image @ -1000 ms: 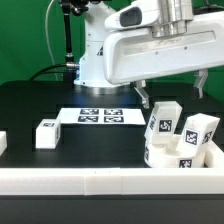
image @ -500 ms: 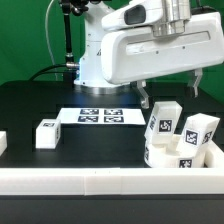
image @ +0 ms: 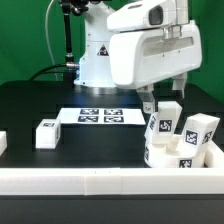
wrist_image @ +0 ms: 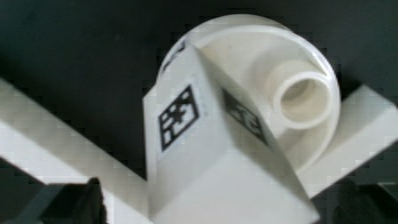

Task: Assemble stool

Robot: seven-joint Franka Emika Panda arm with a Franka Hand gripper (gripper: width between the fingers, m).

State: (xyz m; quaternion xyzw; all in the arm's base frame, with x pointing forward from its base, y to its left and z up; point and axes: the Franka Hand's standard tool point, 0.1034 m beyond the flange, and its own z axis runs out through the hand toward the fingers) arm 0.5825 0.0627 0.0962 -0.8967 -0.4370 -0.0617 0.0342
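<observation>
White plastic throughout: we note the stool's round seat (image: 158, 155) in the table's (image: 30, 105) corner toward the camera on the exterior view's right, tucked against the border rails (image: 100, 185) that meet there. Two blocky tagged legs stand on the seat, a leaning leg (image: 163, 122) on the side nearer the table's middle and a second leg (image: 200, 133) beside it toward the right edge. Whether either is fully home in its socket we cannot tell. A loose leg (image: 46, 133) lies well apart on bare table nearer the left edge, with the marker board (image: 100, 116) between it and the seat, farther back. The gripper (image: 167, 95) hangs just above the leaning leg, jaws spread wide and holding nothing; no contact shows. In the wrist view that leg takes up the lower middle, its long tagged sides in view and a little skewed. Our reading: the leg lies straight below the gripper, its long axis tilted and at an angle to the approach line, so the coming move looks like a short descent with the fingers straddling its flat tagged sides. Only one arm works here. A skewed closing could tip the leg.
</observation>
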